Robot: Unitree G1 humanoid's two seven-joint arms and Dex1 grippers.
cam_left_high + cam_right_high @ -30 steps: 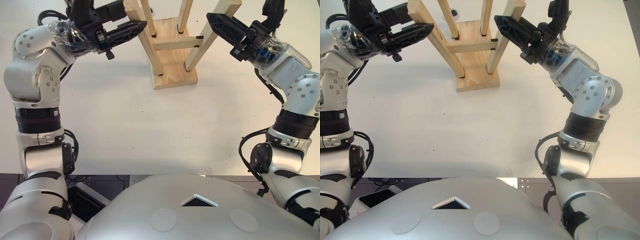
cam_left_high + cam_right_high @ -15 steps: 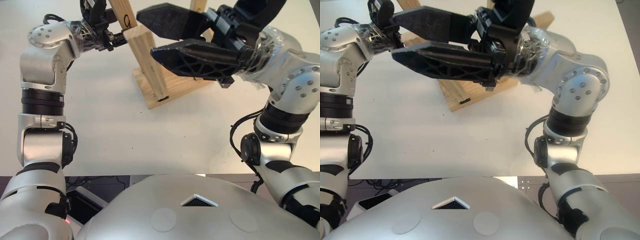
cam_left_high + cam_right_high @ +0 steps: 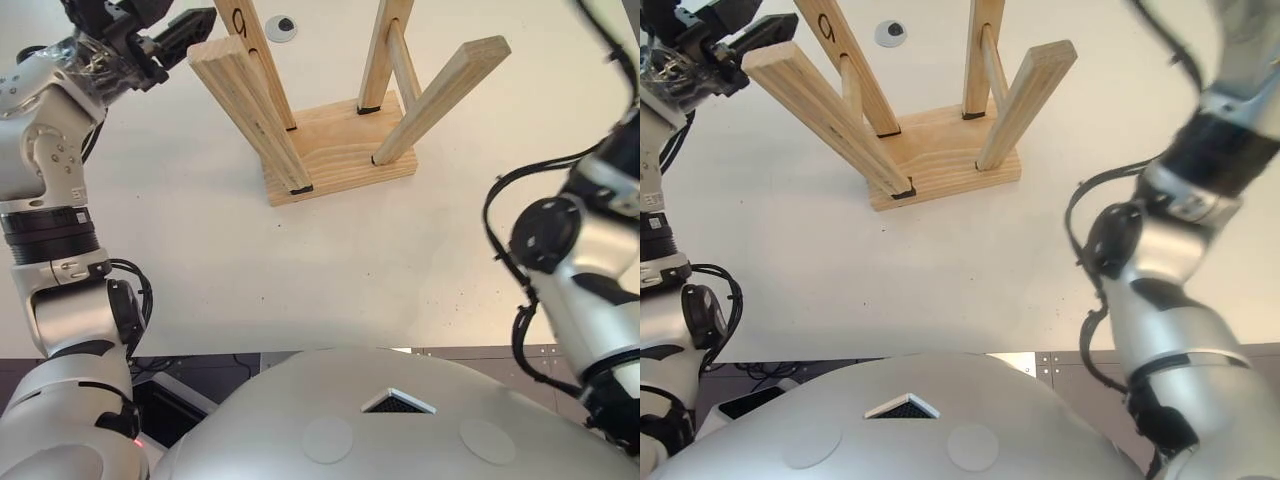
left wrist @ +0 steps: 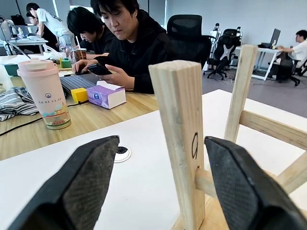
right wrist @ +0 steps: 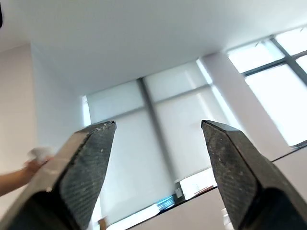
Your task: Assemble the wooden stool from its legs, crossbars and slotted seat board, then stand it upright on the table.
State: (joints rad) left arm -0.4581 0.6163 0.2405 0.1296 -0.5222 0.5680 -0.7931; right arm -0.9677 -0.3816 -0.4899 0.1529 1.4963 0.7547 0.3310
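We see the stool (image 3: pixel 340 150) upside down on the table (image 3: pixel 300 260), its far leg tops cut off. In the left wrist view the left gripper (image 4: pixel 161 141) is spread wide, with one leg (image 4: pixel 180 143) between its fingers (contact unclear). The right gripper (image 5: pixel 159 124) is spread and empty, facing the ceiling (image 5: pixel 144 38).

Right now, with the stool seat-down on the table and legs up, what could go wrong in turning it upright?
1. The left gripper is open facing the far left leg. Closing and lifting there alone could lever that leg in its slot in the seat board or let the stool swing.
2. The right gripper is open and aimed at the ceiling, away from the stool, so a one-armed flip may tip it over.
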